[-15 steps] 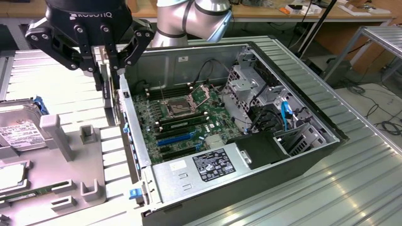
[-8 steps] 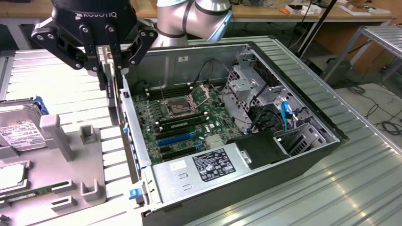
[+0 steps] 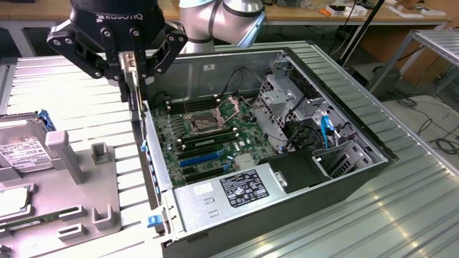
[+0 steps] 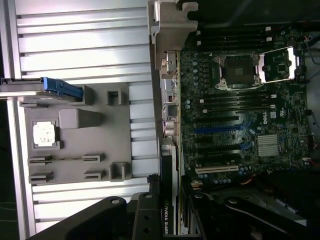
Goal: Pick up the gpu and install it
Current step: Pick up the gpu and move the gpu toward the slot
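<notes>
**GPU (image 3: 134, 102) Held at Case Edge**

Exterior view: the gripper (image 3: 131, 79) was clamped on the GPU. The card hung upright and edge-on over the wall of the open computer case (image 3: 373, 145) on the exterior view's left, beside the motherboard (image 3: 208, 134).

Wrist view: the GPU (image 4: 169, 100) ran out from between the gripper (image 4: 170, 220) fingers. Its silver bracket (image 4: 167, 25) was at the far end, between the grey tray (image 4: 75, 145) and the motherboard (image 4: 235, 110).

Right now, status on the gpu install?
Gripper shut on gpu, held edge-on. Over edge of open case, not seated. Nothing seen blocking the motherboard slots.
</notes>
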Robot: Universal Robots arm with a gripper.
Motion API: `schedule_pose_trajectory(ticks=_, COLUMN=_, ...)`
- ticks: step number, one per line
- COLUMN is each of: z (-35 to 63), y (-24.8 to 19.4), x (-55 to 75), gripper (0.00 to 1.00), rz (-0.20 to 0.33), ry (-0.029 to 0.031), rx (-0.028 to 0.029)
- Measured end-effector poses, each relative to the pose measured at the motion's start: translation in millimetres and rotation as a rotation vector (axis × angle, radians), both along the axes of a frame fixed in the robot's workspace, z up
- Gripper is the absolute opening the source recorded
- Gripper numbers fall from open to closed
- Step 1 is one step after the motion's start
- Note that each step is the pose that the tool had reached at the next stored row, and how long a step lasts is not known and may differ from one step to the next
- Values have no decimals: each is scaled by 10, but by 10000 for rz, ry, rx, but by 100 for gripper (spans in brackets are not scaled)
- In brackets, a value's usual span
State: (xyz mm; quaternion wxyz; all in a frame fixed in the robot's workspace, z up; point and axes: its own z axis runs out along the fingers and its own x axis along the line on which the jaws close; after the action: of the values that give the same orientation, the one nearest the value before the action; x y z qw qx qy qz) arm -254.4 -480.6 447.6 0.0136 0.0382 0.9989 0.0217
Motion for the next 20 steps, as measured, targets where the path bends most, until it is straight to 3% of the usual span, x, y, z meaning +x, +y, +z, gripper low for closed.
schedule_pose_trajectory(ticks=20, z=0, y=0, x=221, gripper=27, rz=0, ry=0, rx=0)
